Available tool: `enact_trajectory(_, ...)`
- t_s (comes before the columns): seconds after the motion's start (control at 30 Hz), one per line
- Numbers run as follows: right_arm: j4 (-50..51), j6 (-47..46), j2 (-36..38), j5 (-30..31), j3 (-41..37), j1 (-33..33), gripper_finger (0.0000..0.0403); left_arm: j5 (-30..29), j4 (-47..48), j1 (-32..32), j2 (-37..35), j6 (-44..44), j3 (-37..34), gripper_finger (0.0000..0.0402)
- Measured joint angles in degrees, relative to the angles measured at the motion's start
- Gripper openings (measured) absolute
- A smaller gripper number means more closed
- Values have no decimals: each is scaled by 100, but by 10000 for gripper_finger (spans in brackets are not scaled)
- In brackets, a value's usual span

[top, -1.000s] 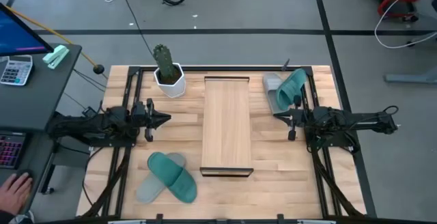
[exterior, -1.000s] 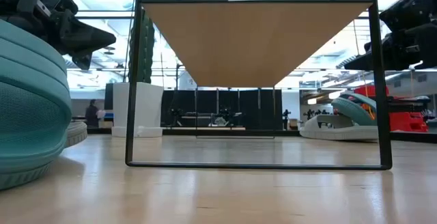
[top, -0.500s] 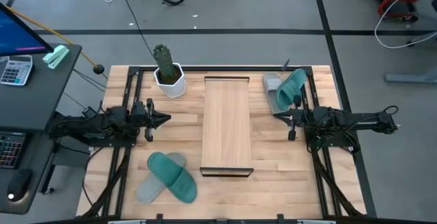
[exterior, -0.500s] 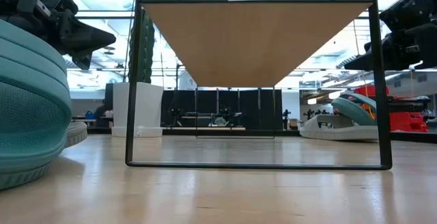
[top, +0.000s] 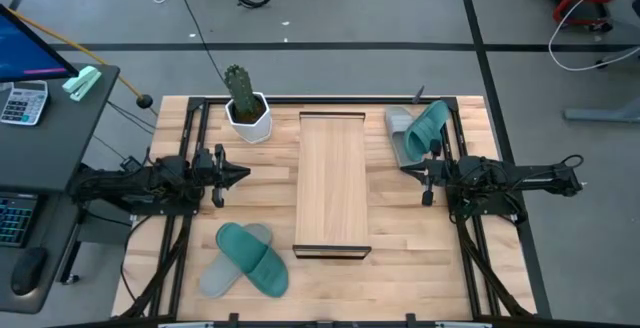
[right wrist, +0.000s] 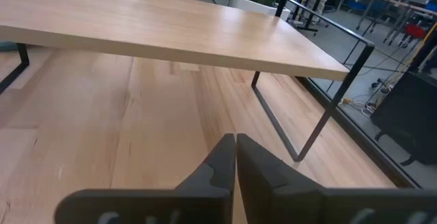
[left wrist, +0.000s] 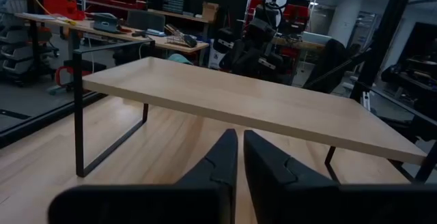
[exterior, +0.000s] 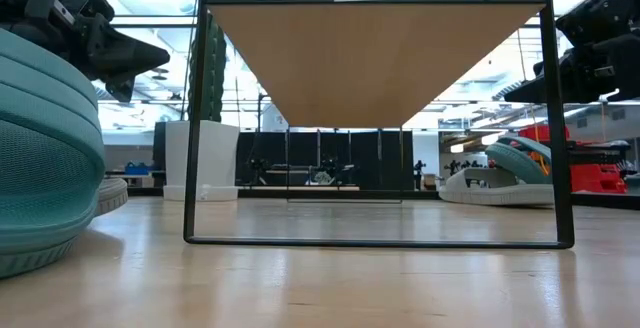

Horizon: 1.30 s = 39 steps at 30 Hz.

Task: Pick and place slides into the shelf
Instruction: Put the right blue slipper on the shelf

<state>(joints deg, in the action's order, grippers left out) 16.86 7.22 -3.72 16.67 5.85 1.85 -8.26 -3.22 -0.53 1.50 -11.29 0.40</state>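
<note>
Shelf (top: 332, 183) bare at frame centre. Both end effectors closed, empty: left end effector (top: 243, 175), right end effector (top: 406, 170) flank it, likely parked. Slides stacked: lower left (top: 252, 257), upper right (top: 424, 130).

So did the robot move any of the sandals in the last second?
No. Both arms stayed put: the left gripper and right gripper still wait shut on either side of the shelf, holding nothing. The sandals near the front and the other pair at the back haven't moved. Only a person's hand, seen at the desk earlier, is gone.
</note>
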Motion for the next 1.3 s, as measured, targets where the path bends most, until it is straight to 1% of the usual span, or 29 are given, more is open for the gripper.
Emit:
enact_trajectory(0.13,-1,0,0,0,-2,-1,23,-1,0,0,-1,-1,1,29)
enact_trajectory(0.4,-1,0,1,-2,-2,-1,23,0,-1,0,0,-2,1,40)
enact_trajectory(0.8,-2,0,0,0,-1,-1,23,-1,0,0,0,-4,1,28)
enact_trajectory(1.1,-2,0,-1,-2,0,-2,23,0,0,0,0,-1,1,40)
enact_trajectory(1.3,-1,0,0,0,-2,0,23,-1,0,0,-1,-4,1,36)
